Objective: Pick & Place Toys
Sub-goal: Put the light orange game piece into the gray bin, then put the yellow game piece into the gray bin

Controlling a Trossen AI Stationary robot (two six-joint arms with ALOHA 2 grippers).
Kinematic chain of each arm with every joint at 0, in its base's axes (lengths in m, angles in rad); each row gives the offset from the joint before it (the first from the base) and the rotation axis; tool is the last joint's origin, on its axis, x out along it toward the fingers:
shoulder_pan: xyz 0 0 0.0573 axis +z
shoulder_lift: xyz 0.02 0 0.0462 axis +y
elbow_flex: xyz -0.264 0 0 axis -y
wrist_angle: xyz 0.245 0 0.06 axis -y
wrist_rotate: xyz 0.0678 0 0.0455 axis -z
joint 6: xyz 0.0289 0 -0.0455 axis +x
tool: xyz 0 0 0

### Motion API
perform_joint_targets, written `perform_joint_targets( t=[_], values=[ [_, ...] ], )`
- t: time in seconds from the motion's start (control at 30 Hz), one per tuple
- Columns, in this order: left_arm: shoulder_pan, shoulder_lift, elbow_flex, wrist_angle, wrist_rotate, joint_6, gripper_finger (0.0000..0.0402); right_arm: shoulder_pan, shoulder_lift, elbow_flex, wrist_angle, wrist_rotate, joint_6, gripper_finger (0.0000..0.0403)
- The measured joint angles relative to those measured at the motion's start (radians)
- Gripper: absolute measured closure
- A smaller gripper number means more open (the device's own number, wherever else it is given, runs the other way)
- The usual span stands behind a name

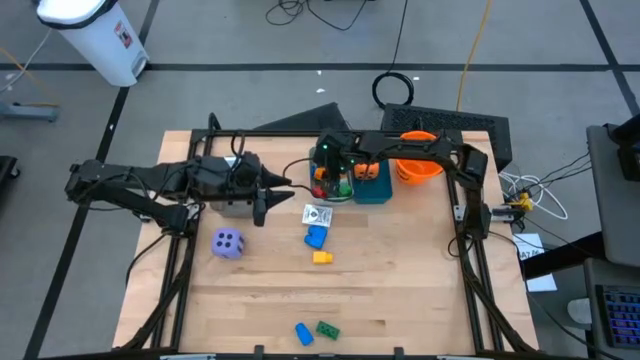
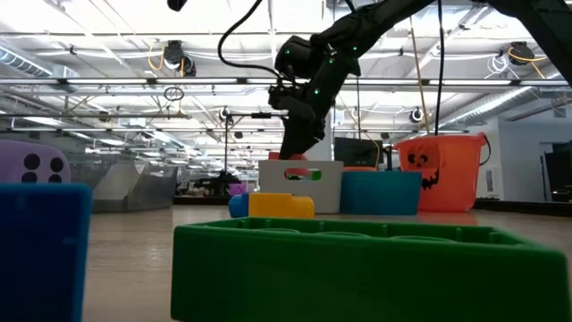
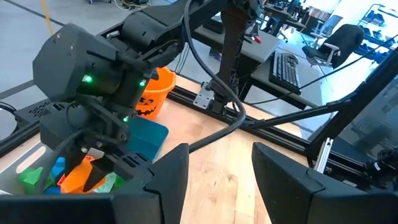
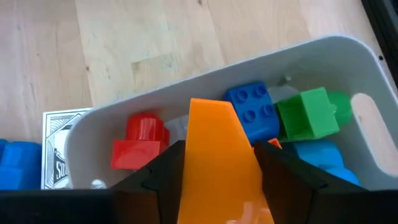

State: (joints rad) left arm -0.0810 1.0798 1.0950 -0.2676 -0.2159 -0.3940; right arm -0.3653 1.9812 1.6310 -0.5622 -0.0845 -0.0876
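Observation:
My right gripper hangs over the grey bin, shut on an orange toy piece. Red, blue and green bricks lie in the bin. In front of the bin, a white packet, a blue brick and a yellow brick rest on the table. A purple die sits to their left. Another blue brick and a green brick lie near the front edge. My left gripper stands open and bare, left of the bin. My right gripper pinches the orange toy piece between its two fingers, which lie on its two long sides. The fingers slant down from the table's right and far side. The piece's free end sticks out past the fingertips over the bin's inside, above the bricks.
A teal bin stands right of the grey one, and an orange bucket farther right. The table's black frame rails run along its sides. Bare wood lies at the front right.

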Motion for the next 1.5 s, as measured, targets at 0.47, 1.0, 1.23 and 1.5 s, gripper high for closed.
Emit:
perform_joint_targets(
  t=[0.47,1.0,1.23,1.5],
  values=[
    [0.009,0.0,0.0,-0.04,0.022,-0.003,0.0218,0.008,-0.047,-0.002,0.003,-0.047,0.021,0.0144],
    [-0.074,0.0,0.0,-0.052,0.16,-0.046,0.0218,0.163,-0.335,-0.009,0.04,-0.173,0.28,0.014],
    [-0.205,0.0,0.0,-0.053,0.041,-0.077,0.0218,0.399,-0.332,-0.01,-0.004,0.026,0.264,0.014],
    [-0.337,0.018,0.0,-0.018,-0.084,-0.091,0.0218,0.602,-0.223,-0.09,0.097,0.298,0.252,0.014]
  ],
)
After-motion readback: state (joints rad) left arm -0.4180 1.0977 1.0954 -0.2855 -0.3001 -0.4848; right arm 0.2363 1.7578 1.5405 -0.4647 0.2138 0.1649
